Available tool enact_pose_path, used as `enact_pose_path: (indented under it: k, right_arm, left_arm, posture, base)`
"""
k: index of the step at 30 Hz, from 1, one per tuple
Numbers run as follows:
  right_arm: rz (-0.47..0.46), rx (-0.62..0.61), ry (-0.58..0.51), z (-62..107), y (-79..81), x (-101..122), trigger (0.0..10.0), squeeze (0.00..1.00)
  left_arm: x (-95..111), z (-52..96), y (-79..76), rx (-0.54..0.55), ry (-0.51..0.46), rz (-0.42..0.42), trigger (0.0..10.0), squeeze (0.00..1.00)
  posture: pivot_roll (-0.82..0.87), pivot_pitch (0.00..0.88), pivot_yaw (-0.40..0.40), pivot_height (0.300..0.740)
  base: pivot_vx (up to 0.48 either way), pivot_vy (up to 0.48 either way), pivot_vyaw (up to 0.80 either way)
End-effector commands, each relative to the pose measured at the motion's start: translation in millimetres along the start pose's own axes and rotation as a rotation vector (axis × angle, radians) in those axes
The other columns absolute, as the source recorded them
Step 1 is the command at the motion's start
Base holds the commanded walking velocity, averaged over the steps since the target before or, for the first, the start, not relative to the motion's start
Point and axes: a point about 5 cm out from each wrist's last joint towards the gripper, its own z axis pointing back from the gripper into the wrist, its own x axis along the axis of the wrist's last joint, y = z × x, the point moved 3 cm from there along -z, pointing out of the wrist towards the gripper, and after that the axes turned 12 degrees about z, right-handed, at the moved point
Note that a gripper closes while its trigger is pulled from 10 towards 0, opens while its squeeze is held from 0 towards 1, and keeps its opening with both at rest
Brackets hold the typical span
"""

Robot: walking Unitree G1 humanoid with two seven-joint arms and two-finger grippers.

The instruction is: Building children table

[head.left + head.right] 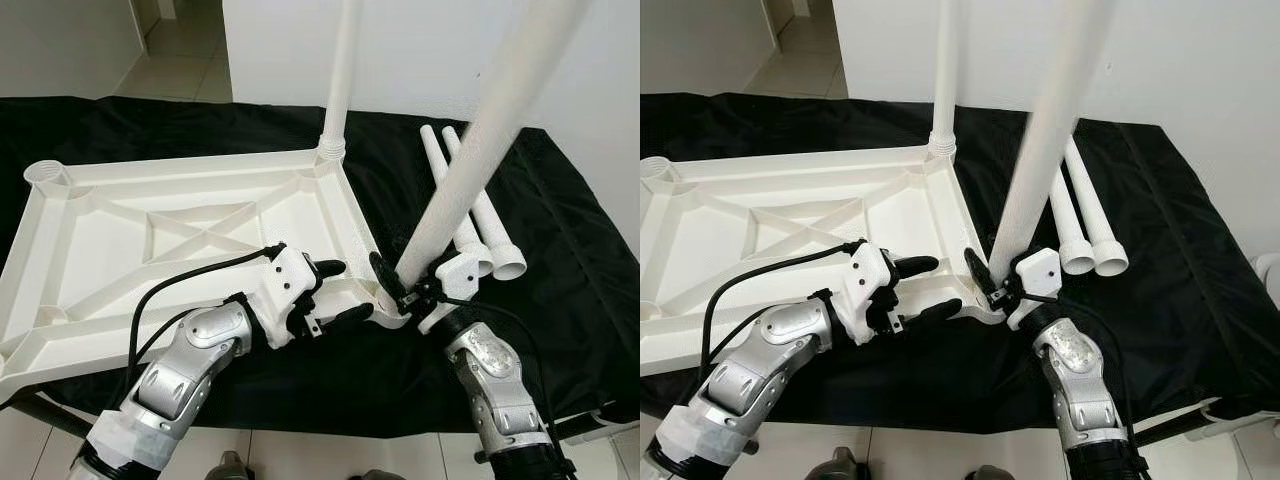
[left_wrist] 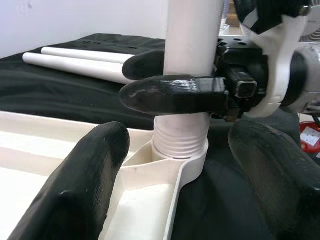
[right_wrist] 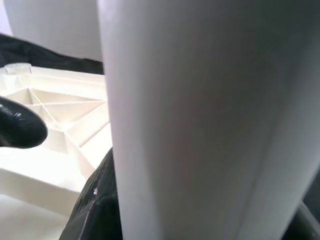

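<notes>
The right pincer (image 1: 405, 285) clenches a white leg (image 1: 470, 170) low down, its threaded end entering the corner socket (image 2: 187, 160) of the upturned top (image 1: 120, 230) at lower centre. The left pincer (image 1: 335, 292), released, straddles that corner. Stand the tilted leg upright before turning, lest threads cross; steady the top. Two spare legs (image 1: 480, 215) lie at the right.

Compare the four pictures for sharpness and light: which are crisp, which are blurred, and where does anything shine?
Both eye views: sharp and evenly lit, with the white tabletop bright against the black cloth. Left wrist view: the right gripper around the table leg is crisp with a sheen on one finger; its own near fingers are soft. Right wrist view: the leg is very close and blurred.
</notes>
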Motion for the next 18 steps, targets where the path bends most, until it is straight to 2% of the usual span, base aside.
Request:
enact_pose_path:
  k: [1,7,11,15,18]
  right_arm:
    - [-0.126,-0.016,0.198,10.7,5.4,-41,10.0,0.0]
    - [-0.185,-0.08,0.226,3.8,-7.5,-42,10.0,0.0]
    - [-0.19,-0.112,0.243,2.0,-13.5,-44,10.0,0.0]
    - [-0.145,-0.134,0.245,3.1,-15.6,-45,10.0,0.0]
    - [-0.113,-0.216,0.221,7.0,-19.0,-43,10.0,0.0]
  left_arm:
    - [2,-1.3,1.4,-0.002,0.003,-0.015,10.0,0.0]
    - [4,-1.4,3.6,-0.005,-0.004,-0.024,10.0,0.0]
    - [4,-2.0,3.2,-0.008,-0.006,-0.026,10.0,0.0]
    - [4,-2.5,2.3,-0.01,-0.008,-0.029,10.0,0.0]
    - [5,-3.2,1.4,-0.01,-0.012,-0.029,10.0,0.0]
  posture:
    - [0.06,0.053,-0.026,0.74]
    - [0.06,0.049,-0.028,0.74]
    - [0.06,0.047,-0.032,0.74]
    - [0.06,0.046,-0.035,0.74]
    - [0.06,0.041,-0.042,0.74]
  base:
    - [0.0,0.0,0.0]
    - [0.0,0.0,0.0]
    - [0.0,0.0,0.0]
    - [0.0,0.0,0.0]
    - [0.0,0.0,0.0]
